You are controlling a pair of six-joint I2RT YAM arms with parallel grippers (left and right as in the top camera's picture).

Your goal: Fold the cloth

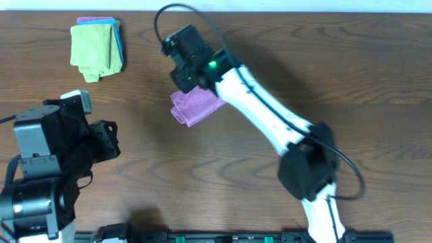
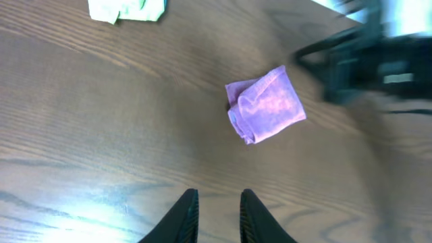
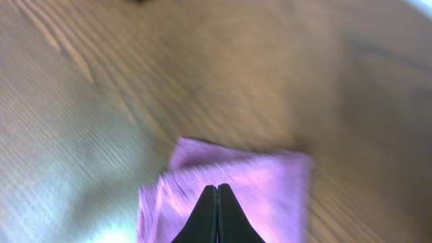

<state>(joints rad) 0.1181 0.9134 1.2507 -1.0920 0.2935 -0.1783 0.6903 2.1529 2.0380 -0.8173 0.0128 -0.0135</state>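
Observation:
A small folded purple cloth (image 1: 196, 106) lies flat on the wooden table near its middle. It also shows in the left wrist view (image 2: 266, 104) and, blurred, in the right wrist view (image 3: 270, 182). My right gripper (image 3: 217, 187) is shut, its fingertips pressed together with nothing between them, well above the cloth. From overhead it (image 1: 187, 82) hangs over the cloth's far edge. My left gripper (image 2: 218, 196) is open and empty, high over bare wood, well short of the cloth. It sits at the left of the table (image 1: 108, 140).
A stack of folded cloths, green on top with blue and pink beneath (image 1: 96, 46), lies at the far left corner; its edge shows in the left wrist view (image 2: 128, 8). The right arm's white link (image 1: 263, 108) stretches diagonally across the table's middle.

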